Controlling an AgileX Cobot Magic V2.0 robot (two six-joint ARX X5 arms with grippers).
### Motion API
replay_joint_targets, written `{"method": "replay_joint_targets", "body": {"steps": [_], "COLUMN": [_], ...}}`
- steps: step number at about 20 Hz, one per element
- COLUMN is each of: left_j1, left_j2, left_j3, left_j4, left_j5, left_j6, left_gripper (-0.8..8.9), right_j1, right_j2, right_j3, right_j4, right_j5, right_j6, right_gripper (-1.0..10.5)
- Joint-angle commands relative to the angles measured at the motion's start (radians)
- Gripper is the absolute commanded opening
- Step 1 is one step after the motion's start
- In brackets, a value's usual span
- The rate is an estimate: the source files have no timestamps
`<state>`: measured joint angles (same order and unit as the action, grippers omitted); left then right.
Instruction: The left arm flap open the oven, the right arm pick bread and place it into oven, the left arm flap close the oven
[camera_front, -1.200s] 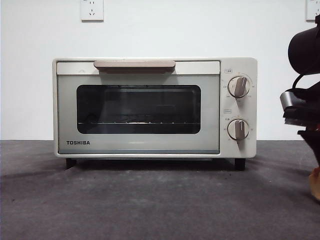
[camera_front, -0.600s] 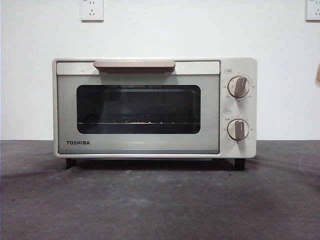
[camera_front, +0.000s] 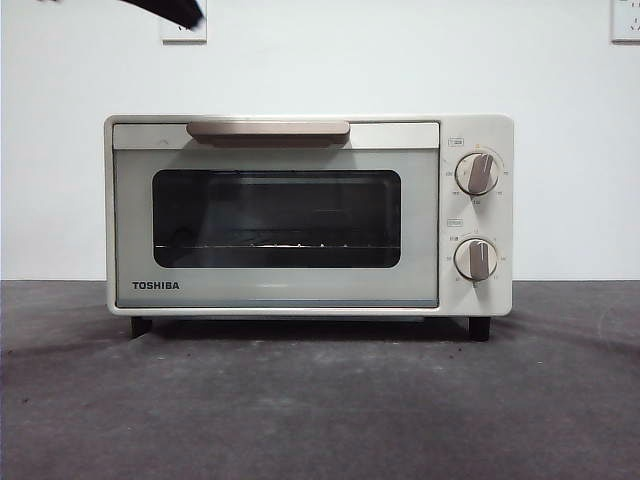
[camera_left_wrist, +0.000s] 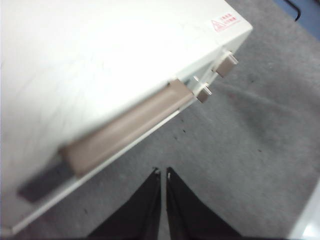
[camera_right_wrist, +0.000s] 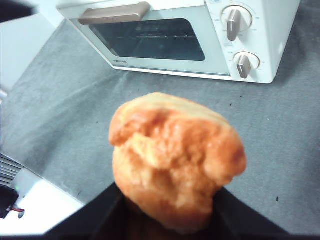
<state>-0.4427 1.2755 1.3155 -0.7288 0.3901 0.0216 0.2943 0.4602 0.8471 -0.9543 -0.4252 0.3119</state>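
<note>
The cream-white TOSHIBA oven (camera_front: 300, 215) stands on the grey table with its door shut and its tan handle (camera_front: 268, 130) at the top. My left gripper (camera_left_wrist: 163, 172) hovers above and just in front of the handle (camera_left_wrist: 125, 130), jaws shut and empty. In the front view it shows only as a black tip (camera_front: 170, 10) at the top left. My right gripper (camera_right_wrist: 170, 215) is shut on the golden-orange bread (camera_right_wrist: 175, 160) and holds it in the air in front of the oven (camera_right_wrist: 200, 35), out of the front view.
Two beige knobs (camera_front: 477, 173) (camera_front: 476, 259) sit on the oven's right side. Wall sockets (camera_front: 184, 20) (camera_front: 625, 20) are on the white wall behind. The grey table top (camera_front: 320, 400) stretches in front of the oven. A white object (camera_right_wrist: 40, 210) lies past the table's edge.
The right arm with the bread has gone out of the front view at the right edge. A black gripper tip has come in at the top left. The oven door has stayed shut.
</note>
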Motion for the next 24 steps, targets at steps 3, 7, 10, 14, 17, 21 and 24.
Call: {"method": "replay_joint_targets", "body": {"steps": [3,7,10,14,17,21,24], "left_j1": [-0.021,-0.025,-0.025,-0.024,-0.024,-0.024,-0.024], "left_j2": [0.124,0.179,0.202,0.217,0.226,0.238,0.253], "left_j3": [0.085,0.094,0.094,0.094,0.094,0.094,0.094], "left_j4": [0.024,0.064,0.104,0.137,0.135,0.135,0.129], "left_j5": [-0.014,-0.030,-0.032,-0.032,-0.032,-0.031,-0.031], "left_j6": [0.107,0.137,0.153,0.153,0.153,0.158,0.158], "left_gripper": [0.18,0.18,0.18,0.17,0.17,0.17,0.17], "right_j1": [0.005,0.005,0.005,0.005,0.005,0.005,0.005], "right_j2": [0.002,0.002,0.002,0.002,0.002,0.002,0.002], "right_j3": [0.015,0.015,0.015,0.015,0.015,0.015,0.015], "right_j4": [0.013,0.013,0.013,0.012,0.013,0.012,0.013], "right_j5": [-0.005,-0.005,-0.005,-0.005,-0.004,-0.004,-0.004], "right_j6": [0.016,0.016,0.016,0.016,0.016,0.016,0.016], "right_gripper": [1.6,1.6,1.6,1.6,1.6,1.6,1.6]}}
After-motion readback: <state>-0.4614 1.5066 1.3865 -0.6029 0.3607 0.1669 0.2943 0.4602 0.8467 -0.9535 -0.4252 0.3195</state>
